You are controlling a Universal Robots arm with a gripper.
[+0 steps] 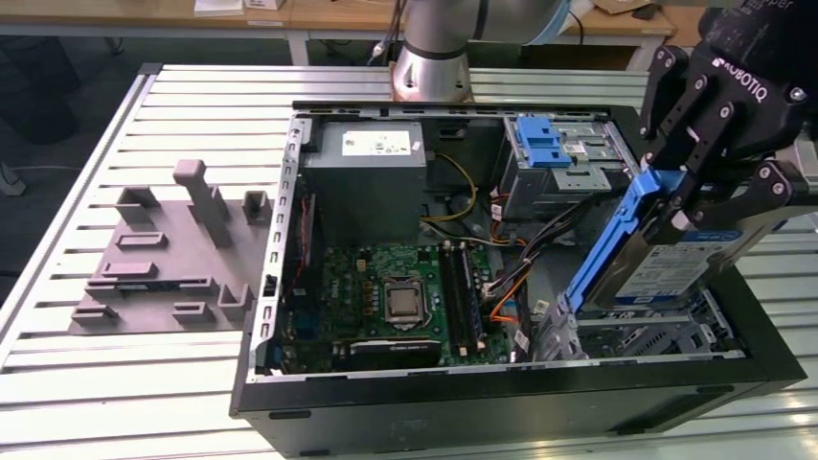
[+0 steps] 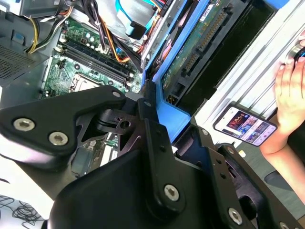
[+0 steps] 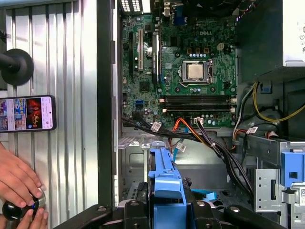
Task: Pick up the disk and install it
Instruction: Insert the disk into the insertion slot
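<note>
The disk [image 1: 665, 273] is held tilted over the case [image 1: 511, 393], pinched at its bracket [image 1: 611, 240] by the gripper [image 1: 687, 203]; it is judged stiff, weighty and fragile, best gripped on the bracket sides.

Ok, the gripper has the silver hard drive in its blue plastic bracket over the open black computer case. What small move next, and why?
Probably ease it down slightly toward the grey metal drive bay. In the exterior view the gripper is shut on the disk, which hangs tilted with its lower end near that bay, not yet seated.
</note>
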